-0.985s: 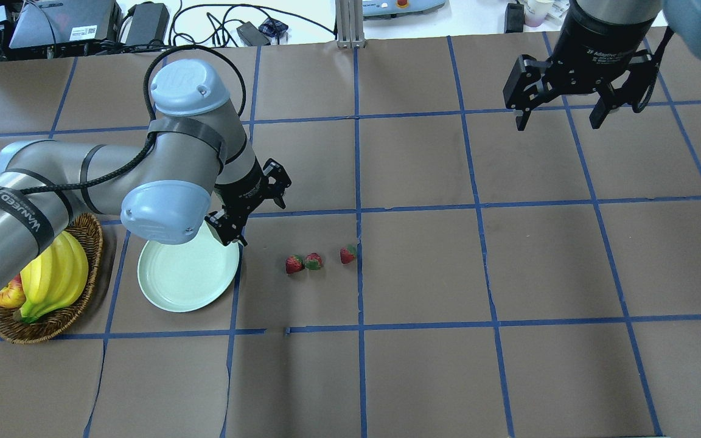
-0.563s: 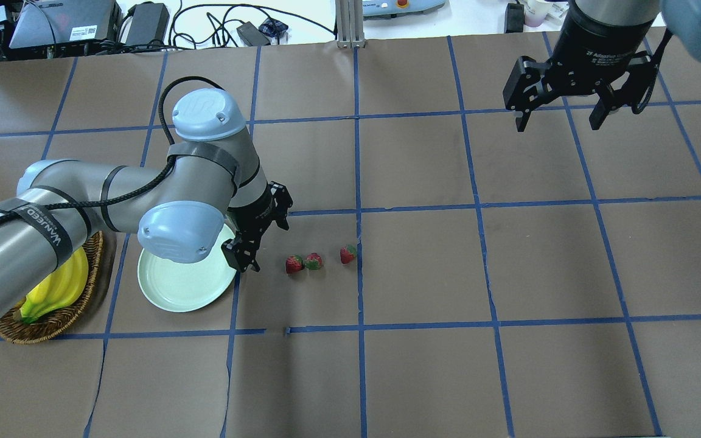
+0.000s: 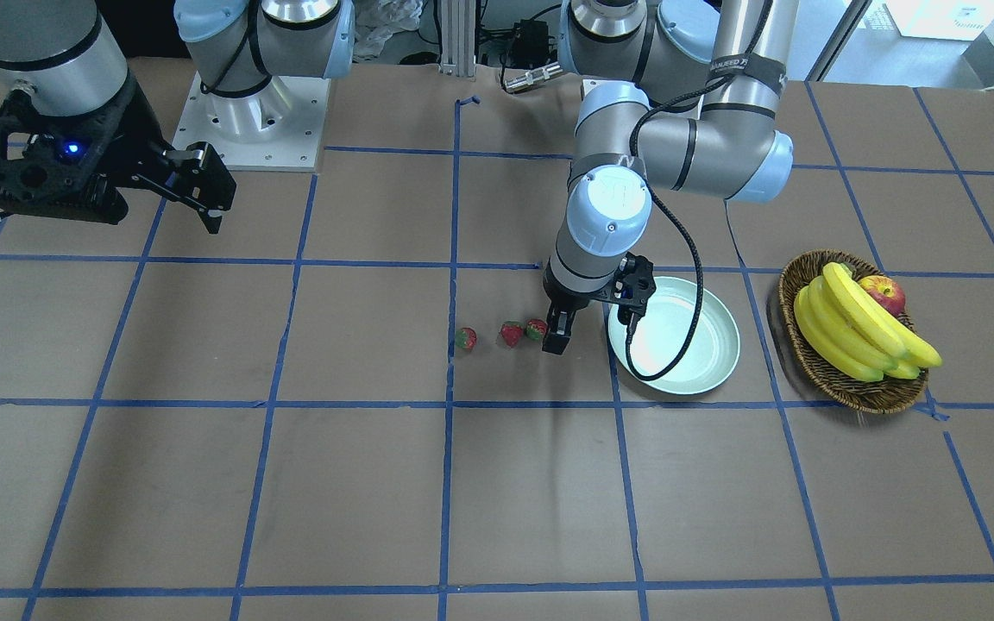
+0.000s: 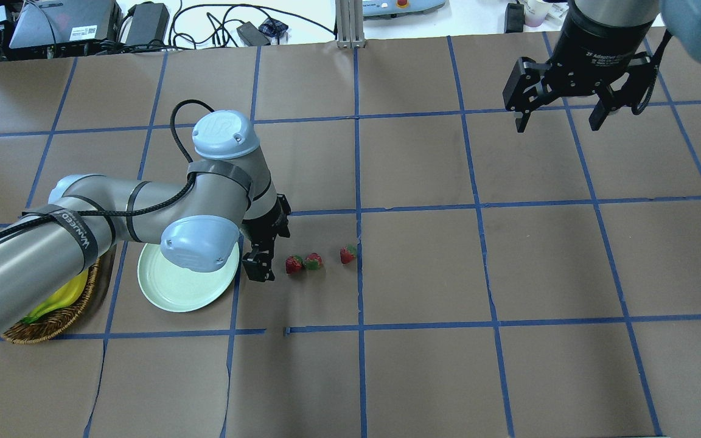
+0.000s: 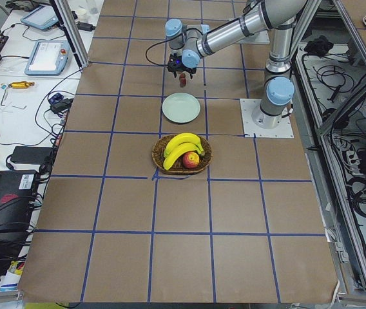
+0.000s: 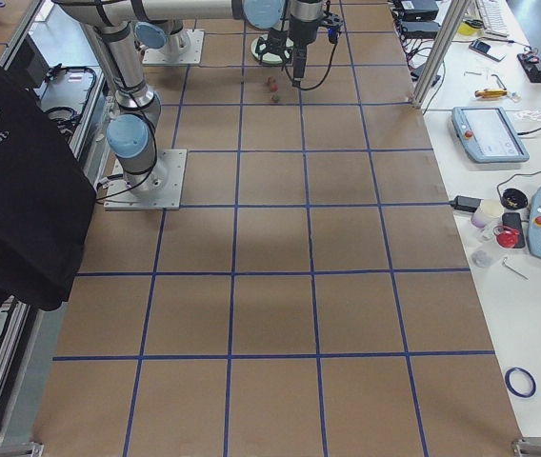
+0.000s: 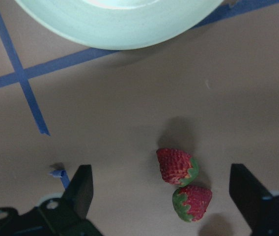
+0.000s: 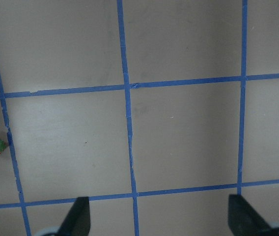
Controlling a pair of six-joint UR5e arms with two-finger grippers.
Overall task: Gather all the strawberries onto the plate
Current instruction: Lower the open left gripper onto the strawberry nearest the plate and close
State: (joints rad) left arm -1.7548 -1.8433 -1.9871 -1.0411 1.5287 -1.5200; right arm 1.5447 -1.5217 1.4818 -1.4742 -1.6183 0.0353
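1. Table (image 4: 423, 377): brown paper surface divided into squares by blue tape lines.

2. Plate (image 4: 183, 295): round, shallow, pale mint-white glossy plate with a raised rim. It lies flat on the table and nothing rests on it. In the front-facing view the left arm's black cable hangs in front of it.

3. Strawberries: three small red strawberries with green leafy tops. All three lie on the table in a row to one side of the plate.
 - First strawberry (image 4: 294, 264): nearest the plate, clear of its rim.
 - Second strawberry (image 4: 313, 261): touching the first, on the side away from the plate.
 - Third strawberry (image 4: 348, 254): apart from the pair and farthest from the plate, beside a blue tape line.

4. Left gripper (image 7: 160, 187): positioned between the plate's rim and the first strawberry. Its fingers (image 7: 80, 189) are spread wide and grip nothing. The wrist view shows the first two strawberries in the gap between the fingers.

5. Right gripper (image 4: 559, 118): raised above the table, well apart from the plate, beyond the strawberries. Its fingers are spread wide and grip nothing.

6. Brown wicker basket (image 3: 842, 388): near the plate, on the side opposite the strawberries. It holds yellow bananas (image 3: 851, 336) and a red-yellow apple (image 3: 883, 291).
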